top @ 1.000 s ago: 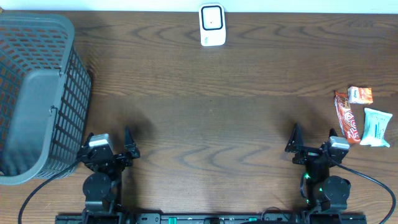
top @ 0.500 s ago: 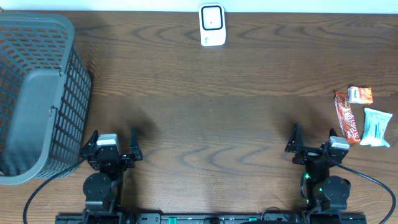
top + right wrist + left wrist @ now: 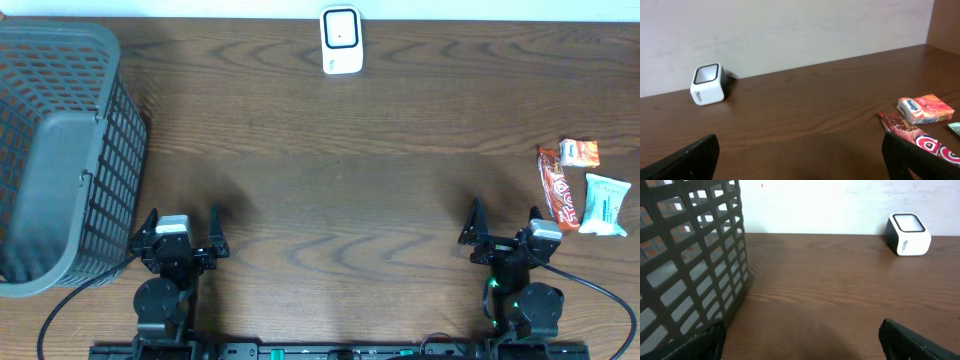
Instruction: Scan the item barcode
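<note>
A white barcode scanner stands at the table's far edge, also visible in the left wrist view as the scanner and in the right wrist view as the scanner. Three items lie at the right edge: a red snack bar, a small orange box and a white and teal packet. My left gripper rests open at the front left, nothing between its fingers. At the front right my right gripper is open and empty, just left of the red snack bar and the orange box.
A large grey mesh basket fills the left side of the table. Its wall stands close to my left gripper's left finger. Brown wood table lies between the grippers and the scanner.
My left gripper turned slightly, from angled to squarely facing the far edge, then held still. The right arm and the items have not moved.
</note>
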